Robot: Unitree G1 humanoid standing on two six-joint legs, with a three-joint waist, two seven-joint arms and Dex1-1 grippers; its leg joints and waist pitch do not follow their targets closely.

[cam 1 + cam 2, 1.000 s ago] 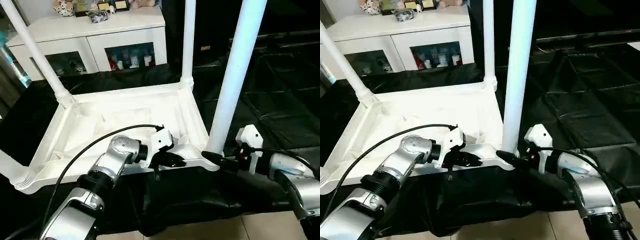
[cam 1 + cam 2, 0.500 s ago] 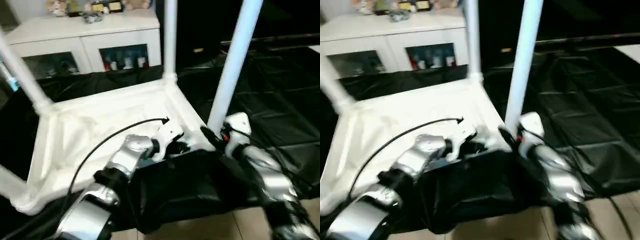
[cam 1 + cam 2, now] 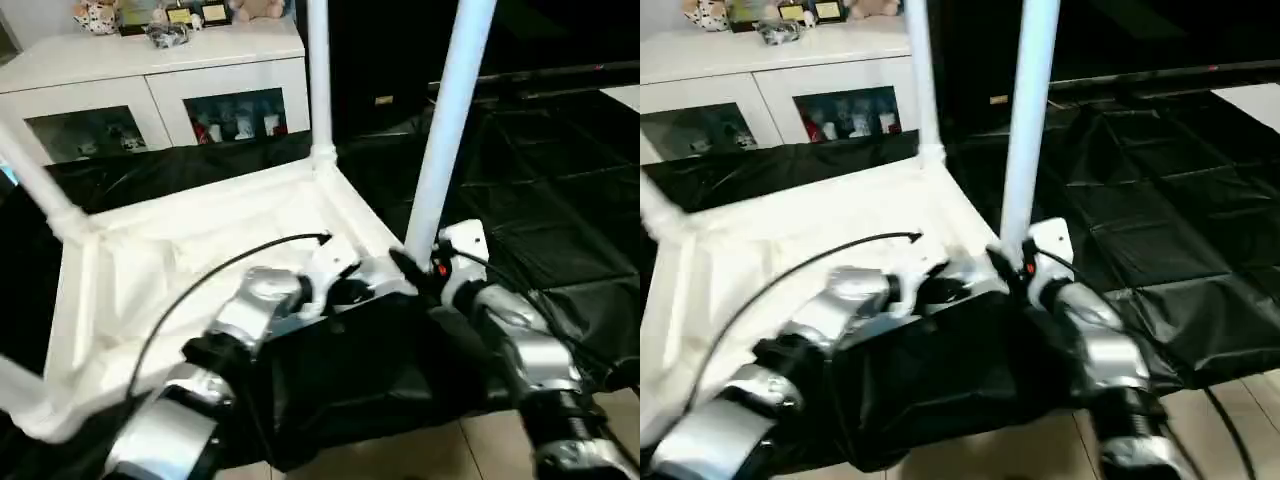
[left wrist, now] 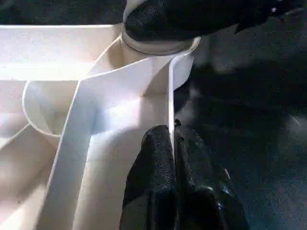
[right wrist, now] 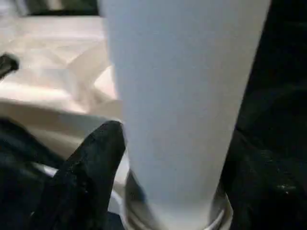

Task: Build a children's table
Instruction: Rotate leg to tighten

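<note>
While the table (image 3: 200, 240) lies upside down on the black cloth (image 3: 560, 180), the right gripper (image 3: 408, 268) has moved in closer around the foot of the near leg (image 3: 440, 130), its jaws spread on both sides of it. The left gripper (image 4: 173, 143) still pinches the rim beside that corner socket, fingers pressed together on the thin wall. I judge the leg is being seated, with all four legs now standing in their sockets.

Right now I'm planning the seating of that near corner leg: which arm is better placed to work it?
The right. Its tool straddles the near leg just above its socket, a finger beside the tube. The left tool is shut on the tabletop's thin rim, steadying the table.
</note>
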